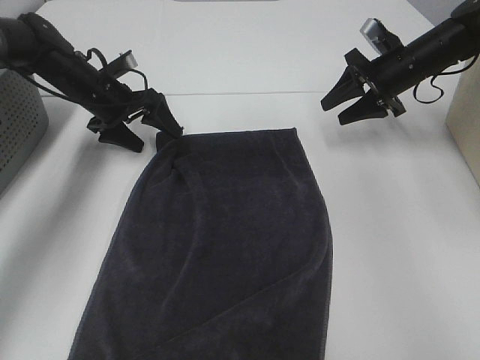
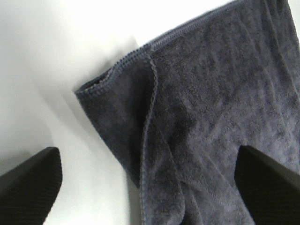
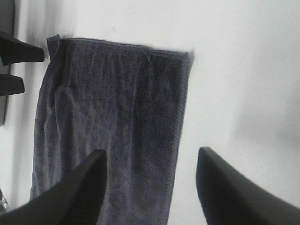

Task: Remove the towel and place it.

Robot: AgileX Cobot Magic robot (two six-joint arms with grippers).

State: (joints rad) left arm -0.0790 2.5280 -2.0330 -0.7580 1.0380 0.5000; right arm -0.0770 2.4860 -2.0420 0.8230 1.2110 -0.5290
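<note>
The dark navy towel (image 1: 225, 240) lies flat on the white table (image 1: 397, 225), running from the middle to the front edge. My left gripper (image 1: 159, 141) is open, its fingers straddling the towel's far left corner, which is slightly bunched. In the left wrist view the hemmed corner of the towel (image 2: 197, 117) lies between the wide-apart fingers (image 2: 30, 187). My right gripper (image 1: 334, 112) is open and empty, held above the table, up and to the right of the towel's far right corner. The right wrist view shows the towel (image 3: 112, 122) beyond that gripper (image 3: 151, 151).
A grey perforated box (image 1: 15, 127) stands at the left edge of the table. A beige box (image 1: 466, 127) stands at the right edge. A seam crosses the table behind the towel.
</note>
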